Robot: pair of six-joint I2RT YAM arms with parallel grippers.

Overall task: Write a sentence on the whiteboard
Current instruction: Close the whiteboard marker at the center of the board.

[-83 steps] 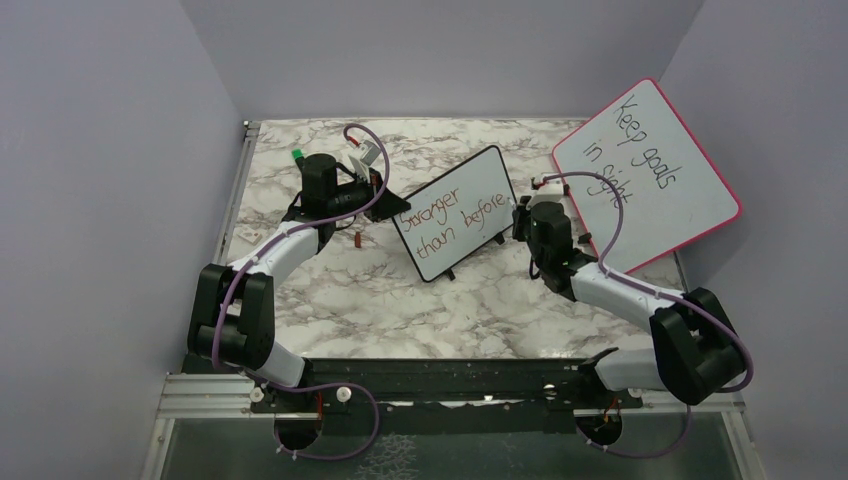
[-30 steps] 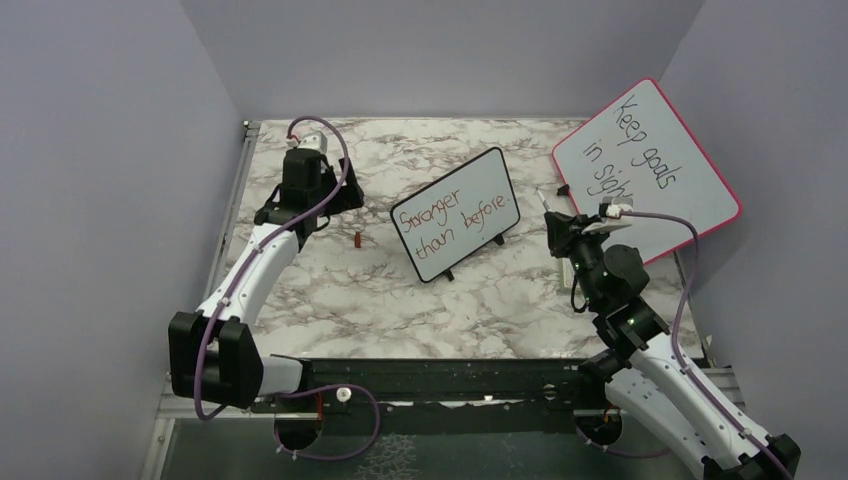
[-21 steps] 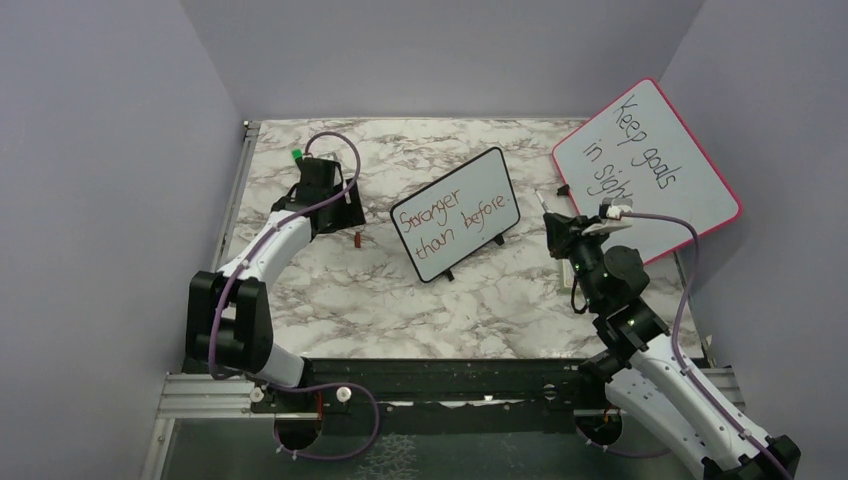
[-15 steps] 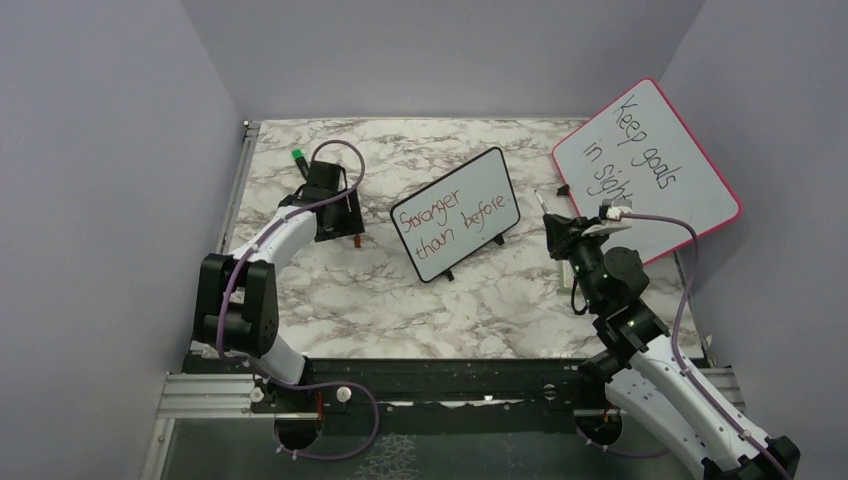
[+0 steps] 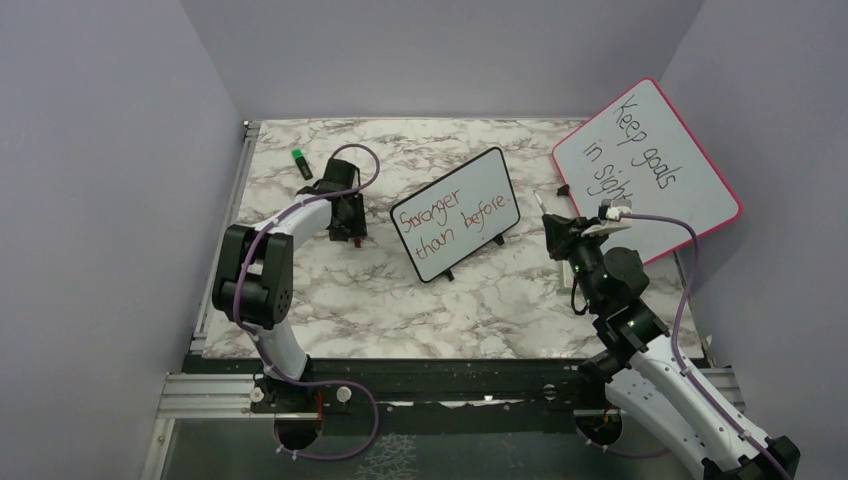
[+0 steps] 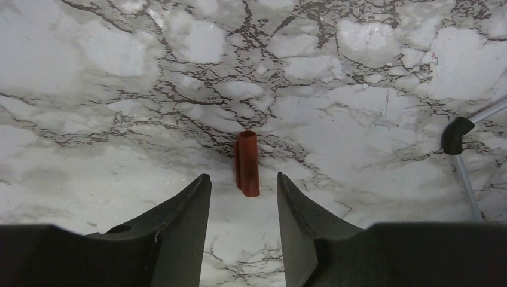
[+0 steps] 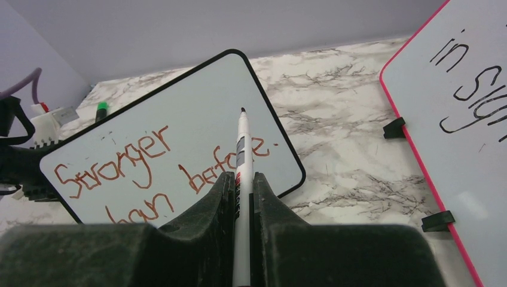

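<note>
The small black-framed whiteboard (image 5: pixel 455 213) stands tilted on its feet mid-table; it also shows in the right wrist view (image 7: pixel 179 137). It bears the reddish-brown sentence (image 5: pixel 452 216) "Stronger than before." in two lines, also seen in the right wrist view (image 7: pixel 149 164). My right gripper (image 5: pixel 556 228) is shut on a white marker (image 7: pixel 240 161), uncapped tip up, held right of the board and apart from it. My left gripper (image 5: pixel 352 232) is open, low over a reddish-brown marker cap (image 6: pixel 247 163) that lies on the table just ahead of its fingertips.
A larger pink-framed board (image 5: pixel 645 170) with black handwriting leans at the back right. A green-capped marker (image 5: pixel 299 163) lies at the back left. One black foot of the small board (image 6: pixel 455 133) shows at right in the left wrist view. The table is marbled (image 5: pixel 400 300).
My left gripper has swung right and down from the back left to the cap, uncovering the green-capped marker. My right gripper with the marker has stayed still over the last second.
</note>
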